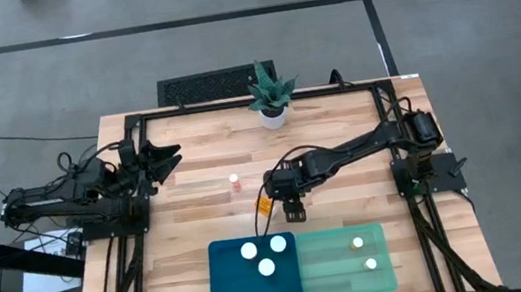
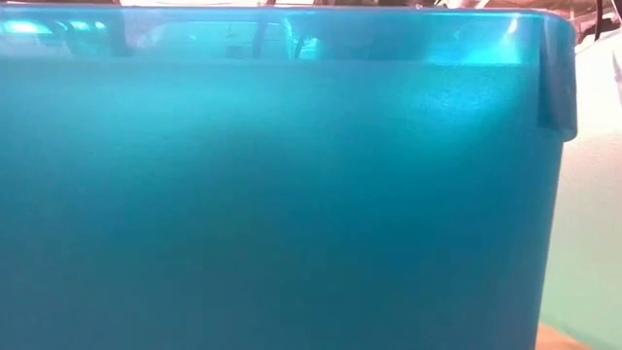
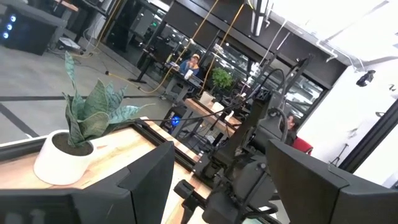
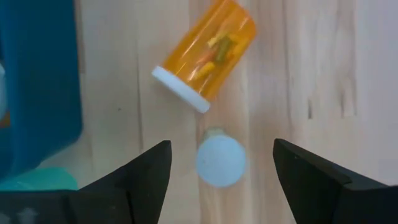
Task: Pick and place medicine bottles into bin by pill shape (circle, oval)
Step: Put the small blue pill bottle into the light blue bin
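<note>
Clear upright bottle is standing between the open, empty fingers of the right tool mid-bench, awaiting grasping; closing squarely comes next, avoiding the toppled bottle.

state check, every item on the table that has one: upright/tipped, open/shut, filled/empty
right gripper: open, over an upright bottle, nothing held
upright bottle: standing, capped, between the fingers, not touched
tipped bottle: on its side on the table, capped
lone bottle: upright, mid-table
blue tray: holds three bottles
green tray: holds two bottles
left gripper: open, waiting at table's left
plant pot: upright
</note>
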{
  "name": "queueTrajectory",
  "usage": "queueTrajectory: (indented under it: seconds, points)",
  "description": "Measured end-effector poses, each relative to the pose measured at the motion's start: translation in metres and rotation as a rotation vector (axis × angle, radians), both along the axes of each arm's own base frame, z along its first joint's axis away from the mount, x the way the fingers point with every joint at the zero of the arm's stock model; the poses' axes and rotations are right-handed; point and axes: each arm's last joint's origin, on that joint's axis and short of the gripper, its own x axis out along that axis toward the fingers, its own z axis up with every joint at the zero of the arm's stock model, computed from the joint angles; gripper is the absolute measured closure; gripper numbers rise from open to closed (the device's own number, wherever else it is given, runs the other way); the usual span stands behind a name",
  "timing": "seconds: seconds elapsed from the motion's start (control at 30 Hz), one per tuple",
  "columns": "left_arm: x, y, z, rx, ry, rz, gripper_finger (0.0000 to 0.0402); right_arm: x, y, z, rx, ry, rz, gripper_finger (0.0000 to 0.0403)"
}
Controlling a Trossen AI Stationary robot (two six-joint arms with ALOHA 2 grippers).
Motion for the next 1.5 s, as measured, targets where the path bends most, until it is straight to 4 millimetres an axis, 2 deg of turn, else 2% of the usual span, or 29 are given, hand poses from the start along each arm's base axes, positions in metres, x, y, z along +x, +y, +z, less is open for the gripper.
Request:
queueTrajectory:
  seconds: [0.4,1.1,1.5]
  points:
    - [0.0,0.0,0.0,0.0,0.0,0.0,0.0154,-0.0025,-0.0001,-0.001,0.004,0.028,0.003,0.0125]
    - [0.0,0.0,0.0,-0.005,-0.002,-0.001,0.0154,-0.0036,-0.0003,-0.0005,0.002,0.036,0.003,0.0288]
    - [0.0,0.0,0.0,-0.01,-0.003,-0.002,0.0154,-0.0037,-0.0004,-0.0004,0.001,0.037,0.0,0.0287]
